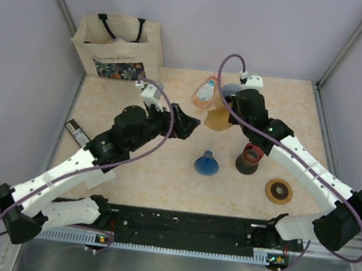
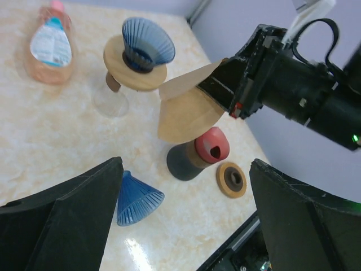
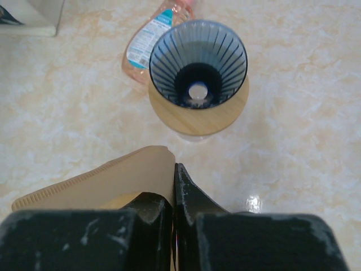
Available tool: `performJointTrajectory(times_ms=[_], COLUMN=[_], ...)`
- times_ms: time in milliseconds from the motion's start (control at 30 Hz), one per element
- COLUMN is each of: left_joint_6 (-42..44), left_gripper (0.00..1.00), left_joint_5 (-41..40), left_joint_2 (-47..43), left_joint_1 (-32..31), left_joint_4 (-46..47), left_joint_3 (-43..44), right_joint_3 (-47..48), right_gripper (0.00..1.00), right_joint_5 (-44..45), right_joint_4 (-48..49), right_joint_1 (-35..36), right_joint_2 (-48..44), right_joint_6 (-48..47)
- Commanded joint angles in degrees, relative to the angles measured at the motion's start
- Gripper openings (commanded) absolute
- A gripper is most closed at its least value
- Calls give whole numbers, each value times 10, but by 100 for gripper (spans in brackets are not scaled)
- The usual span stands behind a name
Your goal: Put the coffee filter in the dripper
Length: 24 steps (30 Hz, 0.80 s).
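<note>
Coffee filter [image 3: 107, 180] hangs pinched by one edge in the closed right jaws, in the air just short of the dripper [image 3: 197, 62], left jaws wide open and empty; risk: floppy cone snags the rim and lands crooked, or a low approach tips the perched dripper.

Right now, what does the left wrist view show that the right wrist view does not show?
Only left wrist: a loose blue dripper on the table, a red-capped dark canister, a brown tape roll. Only right wrist: the bottom hole inside the dripper on its wooden collar. Both: that dripper, the pink bottle, and the paper coffee filter pinched by the right gripper.
</note>
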Motion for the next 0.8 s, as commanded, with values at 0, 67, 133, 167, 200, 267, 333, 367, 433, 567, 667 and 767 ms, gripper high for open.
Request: performJointTrajectory(times_ms=[0,67,133,167,200,267,333,367,433,567,667,767], left_joint_6=[33,33,37,34,34,33,21,13,-1,-32,-38,-34], left_gripper=[99,99,99,99,99,99,99,99,99,99,99,99], left_joint_5=[-87,-137,-169,-189,-199,-241,-264,-265,-244,-134,-104,-102], left_joint_2=[-81,-101,-115,-121,-126,-138,-144,-146,-152,-162,-162,-159], left_joint_1=[4,6,8,9,10,15,35,50,95,211,252,260], left_joint_4=[9,-17,-38,-49,-57,-76,-95,-104,-117,-119,-115,-124], left_joint_3=[-41,-48,-56,-59,-64,-77,-87,-94,-107,-140,-157,-157], right_joint_3=[106,149,192,205,220,248,279,293,321,377,392,394], right_gripper=[0,0,0,0,0,0,0,0,0,0,0,1], right_joint_5=[-132,-179,-208,-220,-238,-274,-296,-307,-321,-316,-313,-314], right_joint_4=[-57,-86,-103,-109,-115,-126,-140,-145,-159,-200,-214,-216], right_joint_1=[-71,-111,-135,-148,-159,-184,-198,-202,-211,-218,-222,-222], right_joint_2=[30,53,84,98,110,135,162,175,202,258,279,293], right_joint_6=[6,5,-6,-11,-15,-22,-27,-34,-38,-43,-45,-50])
